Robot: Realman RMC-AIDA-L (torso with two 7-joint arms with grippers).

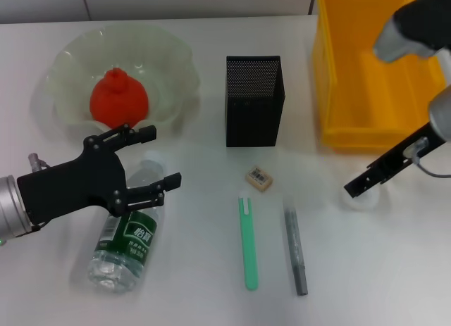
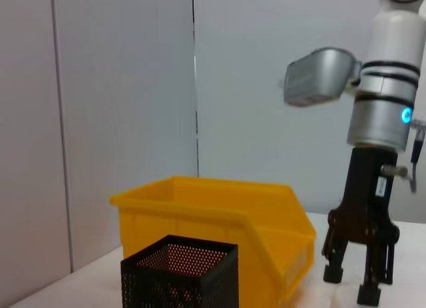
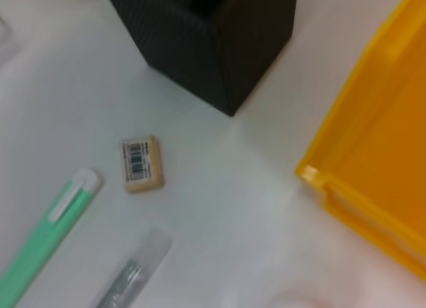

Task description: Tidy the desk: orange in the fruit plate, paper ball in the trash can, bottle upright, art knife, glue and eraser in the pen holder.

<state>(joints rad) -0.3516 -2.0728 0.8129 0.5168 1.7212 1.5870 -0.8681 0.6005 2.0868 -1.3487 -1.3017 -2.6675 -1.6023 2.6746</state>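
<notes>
The bottle (image 1: 128, 234) lies on its side on the white desk (image 1: 204, 270), directly under the left gripper (image 1: 158, 160), with its white cap end below the gap between the fingers and its green-labelled body running out past the lower finger. That gripper hangs over it with its two fingers spread wide apart and nothing between them. Just beyond its upper finger sits the fruit plate (image 1: 70, 65), and the orange (image 1: 118, 99) rests inside it, close to the fingertip.

Out ahead of the left gripper's open fingers stands the pen holder (image 1: 254, 101), upright. Below that, still on the desk, the eraser (image 1: 258, 179) lies nearest the holder, with the art knife (image 1: 247, 243) and the glue (image 1: 296, 250) lying side by side a little further on, the knife on the side closer to the left gripper.

The right gripper (image 1: 354, 191) is lowered to the desk near the trash can's (image 1: 338, 79) front corner, its tips over a small pale lump that I cannot make out clearly. From the left wrist view its two fingers (image 2: 333, 271) stand apart, pointing down at the surface. The glue is the nearest stick to it, and the eraser lies close to the pen holder.
</notes>
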